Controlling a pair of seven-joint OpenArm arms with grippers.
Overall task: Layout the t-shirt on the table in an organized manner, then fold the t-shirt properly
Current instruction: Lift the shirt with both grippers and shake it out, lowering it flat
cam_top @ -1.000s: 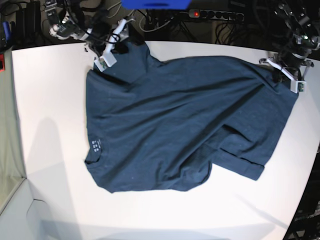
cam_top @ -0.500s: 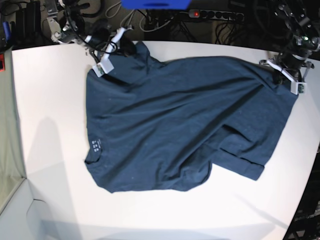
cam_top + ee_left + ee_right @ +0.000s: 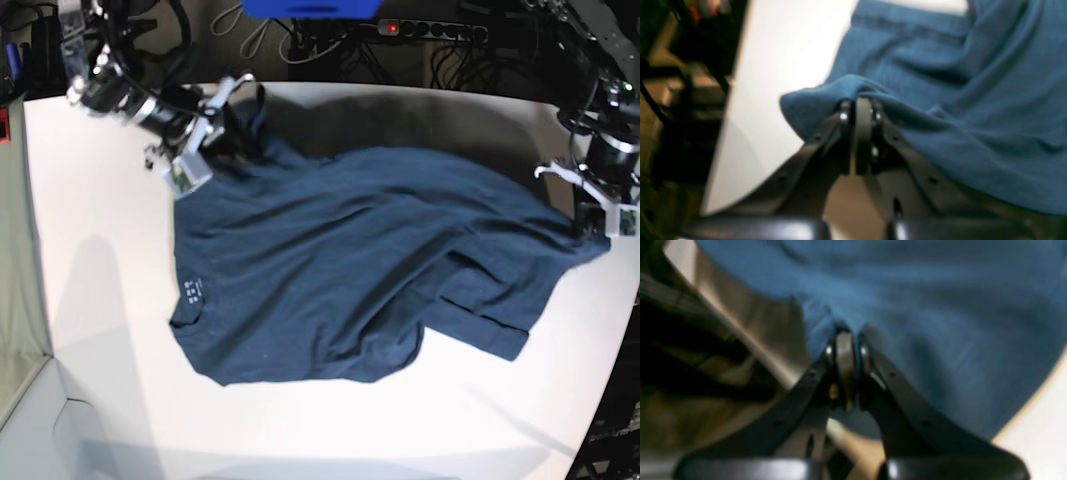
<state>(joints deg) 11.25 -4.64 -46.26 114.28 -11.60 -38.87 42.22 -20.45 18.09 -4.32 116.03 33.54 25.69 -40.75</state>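
Two grippers, both pressed together on cloth, are what we see first. In the left wrist view the left gripper (image 3: 862, 103) has its black jaws closed tight, with a fold of the t-shirt (image 3: 957, 110) bunched over the tips; the fabric rises to a small peak right at the pinch and falls away in soft folds to the right, with a hem line near the top. In the right wrist view, which is blurred, the right gripper (image 3: 845, 336) is likewise closed, and the t-shirt (image 3: 923, 306) puckers where the tips bite into it.

From the base view we place them: the right gripper (image 3: 205, 145) holds the shirt's far corner on that view's left side, and the left gripper (image 3: 597, 215) holds the opposite edge on the right side. Between them the t-shirt (image 3: 350, 260) lies spread across the table (image 3: 100, 300), dark blue, wrinkled, with diagonal creases. Its white neck label sits at the near left, and a folded-over sleeve lies at the near right. The cloth looks lifted at both held corners; a shadow falls on the table behind the far edge.
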